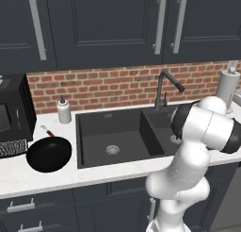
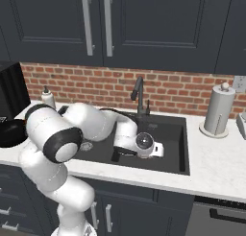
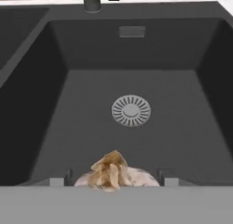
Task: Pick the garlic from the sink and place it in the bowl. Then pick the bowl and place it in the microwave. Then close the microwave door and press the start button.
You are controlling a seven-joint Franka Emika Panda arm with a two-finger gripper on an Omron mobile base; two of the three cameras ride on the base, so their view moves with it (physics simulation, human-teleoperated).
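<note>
The arm is bent down over the sink (image 1: 94, 132), its hand raised above the basin on the faucet's (image 2: 138, 93) side, the smaller of the two. In the hand view the gripper (image 3: 113, 180) straddles the garlic (image 3: 111, 173): one dark fingertip shows on each side of the bulb, both against it, so the garlic is gripped between them. The garlic is held above the basin floor, nearer the hand than the round metal drain (image 3: 131, 110), with its papery tip pointing up between the fingers.

The task looks to be just past its first pick. The garlic is lifted off the sink floor, and the first grasp has closed. The bowl (image 1: 49, 153), a glossy black shallow dish, sits on the white counter (image 1: 47, 179) to the left of the sink, with nothing seen inside it. Beyond the bowl, further from the sink, the black microwave (image 1: 14, 108) stands against the brick wall; from these angles whether its door is open cannot be told.

The rest therefore remains: carrying the garlic over to the bowl, moving the bowl into the microwave, shutting the door and pressing start. A soap bottle (image 1: 64, 111) stands behind the bowl, and a paper towel roll (image 2: 218, 110) stands on the counter right of the sink.
</note>
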